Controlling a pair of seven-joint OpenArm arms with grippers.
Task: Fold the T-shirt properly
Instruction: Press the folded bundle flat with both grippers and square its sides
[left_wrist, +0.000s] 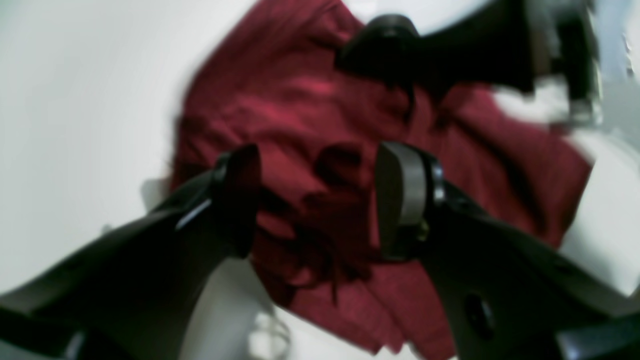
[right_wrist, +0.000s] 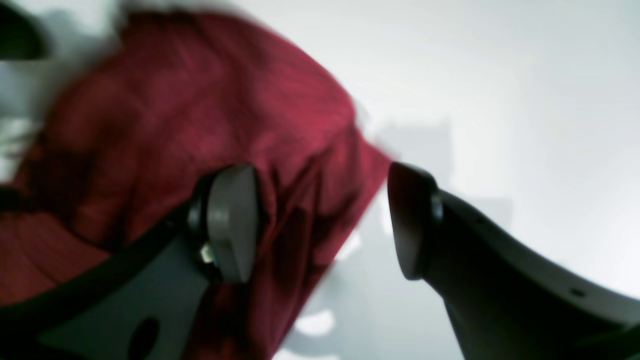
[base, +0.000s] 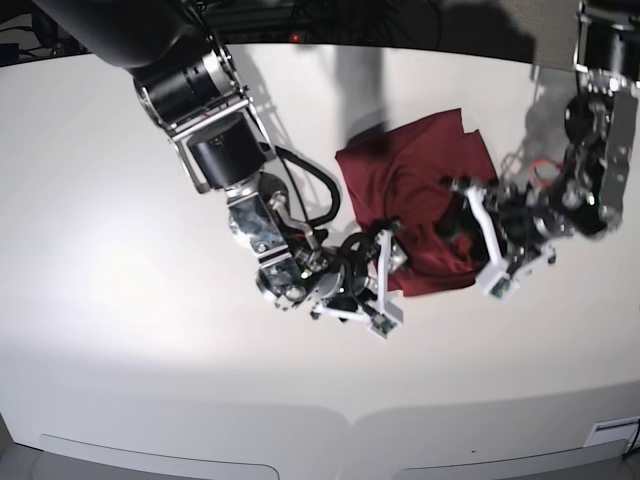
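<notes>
The T-shirt (base: 420, 195) is lying on the white desk (base: 130, 330) as a compact, roughly rectangular bundle of dark red fabric, sitting right of centre in the base view and toward the far half of the surface; its top layer is showing creases and soft ridges, and its near edge is looking ragged and uneven in the left wrist view, where several layers are overlapping (left_wrist: 320, 210); the wrist pictures are blurred, so finer detail of the folds is not readable. The right tool (base: 385, 285) is sitting at the bundle's near left corner in the base view; its jaws are standing wide apart, and in its own wrist view one pad is lying over the cloth (right_wrist: 150, 150) while the other is over bare desk just past the fabric's edge, with nothing pinched between them. The left tool (base: 480, 235) is reaching in from the opposite side, at the bundle's right edge; its jaws are also spread wide, straddling a rumpled stretch of cloth without closing on it; whether the pads are touching the fabric cannot be told.
</notes>
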